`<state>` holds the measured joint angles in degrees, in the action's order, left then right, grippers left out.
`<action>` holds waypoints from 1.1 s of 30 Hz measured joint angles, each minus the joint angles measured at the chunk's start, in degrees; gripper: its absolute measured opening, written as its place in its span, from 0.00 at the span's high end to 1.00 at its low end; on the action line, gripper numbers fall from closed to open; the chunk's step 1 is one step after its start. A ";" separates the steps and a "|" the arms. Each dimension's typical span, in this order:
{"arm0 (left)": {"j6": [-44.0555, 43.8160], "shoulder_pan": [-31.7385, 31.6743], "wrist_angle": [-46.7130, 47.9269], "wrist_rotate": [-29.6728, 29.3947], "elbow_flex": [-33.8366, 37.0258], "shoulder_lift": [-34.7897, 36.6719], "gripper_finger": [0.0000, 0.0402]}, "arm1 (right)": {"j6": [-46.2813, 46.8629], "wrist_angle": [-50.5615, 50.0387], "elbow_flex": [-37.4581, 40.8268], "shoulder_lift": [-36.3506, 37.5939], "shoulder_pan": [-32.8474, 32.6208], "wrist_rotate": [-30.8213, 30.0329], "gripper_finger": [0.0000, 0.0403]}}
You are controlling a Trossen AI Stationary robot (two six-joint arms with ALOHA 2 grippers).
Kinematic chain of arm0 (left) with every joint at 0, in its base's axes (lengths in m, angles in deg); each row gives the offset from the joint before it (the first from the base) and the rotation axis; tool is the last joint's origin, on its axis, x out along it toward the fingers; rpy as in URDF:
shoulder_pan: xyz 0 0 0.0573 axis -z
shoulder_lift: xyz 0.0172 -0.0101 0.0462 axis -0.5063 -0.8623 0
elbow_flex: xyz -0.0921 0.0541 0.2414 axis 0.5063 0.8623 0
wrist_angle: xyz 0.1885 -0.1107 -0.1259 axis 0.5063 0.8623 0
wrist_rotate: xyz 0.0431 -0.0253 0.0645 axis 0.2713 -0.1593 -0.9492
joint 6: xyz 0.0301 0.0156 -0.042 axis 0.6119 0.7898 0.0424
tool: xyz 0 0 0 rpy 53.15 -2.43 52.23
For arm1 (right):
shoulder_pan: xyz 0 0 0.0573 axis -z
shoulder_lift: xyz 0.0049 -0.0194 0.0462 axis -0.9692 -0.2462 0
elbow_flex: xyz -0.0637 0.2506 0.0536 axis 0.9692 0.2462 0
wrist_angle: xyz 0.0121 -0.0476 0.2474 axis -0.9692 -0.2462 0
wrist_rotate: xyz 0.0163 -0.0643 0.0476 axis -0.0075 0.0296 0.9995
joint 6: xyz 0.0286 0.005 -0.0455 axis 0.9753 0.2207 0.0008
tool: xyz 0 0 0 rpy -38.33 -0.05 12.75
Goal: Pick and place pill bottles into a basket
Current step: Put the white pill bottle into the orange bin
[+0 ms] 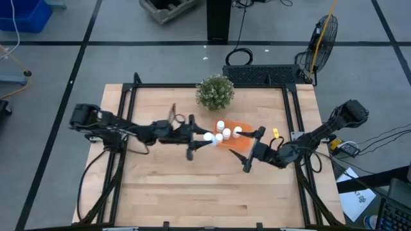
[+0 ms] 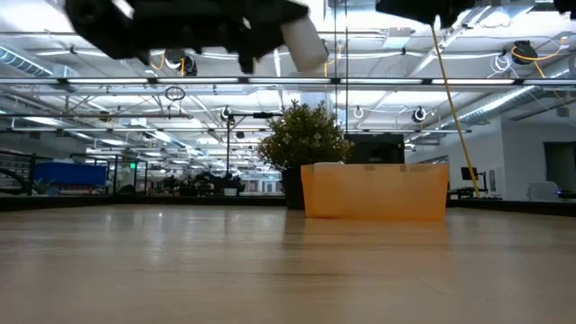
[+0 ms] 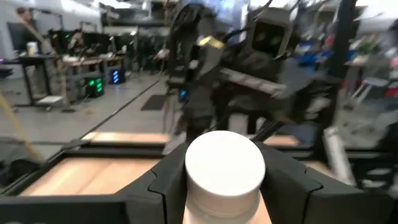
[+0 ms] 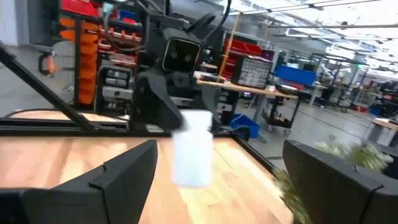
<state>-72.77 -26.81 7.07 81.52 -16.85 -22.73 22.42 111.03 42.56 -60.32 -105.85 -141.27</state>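
Observation:
My left gripper is shut on a white pill bottle, high above the table just left of the orange basket. The bottle also shows in the low view and the right wrist view. Several more white bottles stand inside the basket. My right gripper is wide open and empty at the basket's near right side, its fingers pointing toward the left gripper. My left gripper pinches the bottle's body just below its round cap between its two fingers. The fingers come level from the table's left. The bottle is lifted clear of the table and leans a little in the low view.
A bushy green potted plant stands just behind the basket, at the table's far middle. A black frame runs along the table's edges. Bare wood lies in front of the basket, toward the near edge.

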 joint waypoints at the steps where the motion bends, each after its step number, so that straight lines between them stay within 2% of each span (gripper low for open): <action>1: 0.52 -1.04 0.90 0.33 -1.60 -1.72 0.58 | 0.00 1.12 1.27 0.39 -0.02 -0.23 0.16; 3: 0.96 -3.23 1.94 1.85 -4.34 -4.96 0.58 | -0.04 3.14 3.01 0.69 -0.52 -1.84 0.16; 5: -0.06 -5.50 1.69 5.93 -7.01 -8.43 0.57 | -1.39 4.97 4.10 1.12 -1.77 -2.63 0.16; 8: -2.20 -7.99 1.63 10.02 -10.86 -13.27 0.57 | -5.40 6.34 4.20 2.03 -3.86 -7.66 0.17; 11: -2.34 -9.33 1.08 11.07 -15.03 -17.55 0.57 | -10.27 7.87 4.20 3.45 -6.10 -13.21 0.17; 16: -3.30 -9.79 3.07 15.38 -22.37 -25.88 0.57 | -12.22 7.79 4.20 4.85 -8.04 -14.95 0.17; 21: -3.11 -9.56 6.71 15.77 -28.62 -31.64 0.57 | -12.24 6.98 4.20 4.89 -8.88 -15.90 0.17; 28: -0.96 -9.22 12.90 15.52 -35.28 -35.54 0.57 | -12.12 6.97 4.20 4.89 -9.75 -17.87 0.17; 33: 0.30 -8.79 17.43 14.56 -37.39 -38.34 0.57 | -12.11 6.87 4.20 4.89 -9.75 -17.79 0.17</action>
<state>-72.47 -35.60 24.50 96.08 -54.24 -61.07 10.31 117.89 46.76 -55.43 -115.61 -159.06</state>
